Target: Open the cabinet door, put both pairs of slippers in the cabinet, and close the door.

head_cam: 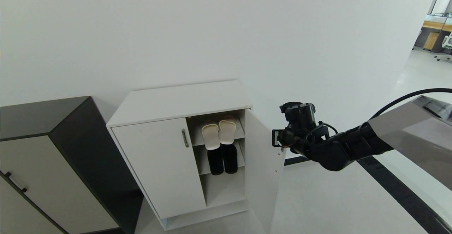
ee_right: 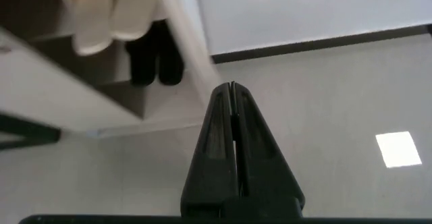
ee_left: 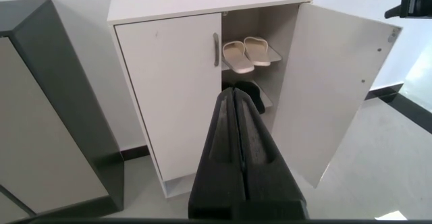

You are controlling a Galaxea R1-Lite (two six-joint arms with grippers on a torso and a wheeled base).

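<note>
The white cabinet [head_cam: 176, 101] stands by the wall with its left door [head_cam: 162, 167] closed and its right door [head_cam: 263, 163] swung open. A cream pair of slippers [head_cam: 219, 133] lies on the upper shelf, a black pair [head_cam: 222, 160] on the shelf below. My right gripper [head_cam: 277, 138] is shut, empty, just behind the open door's outer edge. In the right wrist view its fingers [ee_right: 233, 116] point at the door edge [ee_right: 185, 42], the cream slippers [ee_right: 101, 15] beyond. My left gripper [ee_left: 234, 99] is shut and empty, held in front of the cabinet [ee_left: 169, 82].
A dark cabinet [head_cam: 53, 156] with light doors stands close to the left of the white one. A dark floor strip [head_cam: 399, 191] runs along the right. Open floor lies in front of and to the right of the cabinet.
</note>
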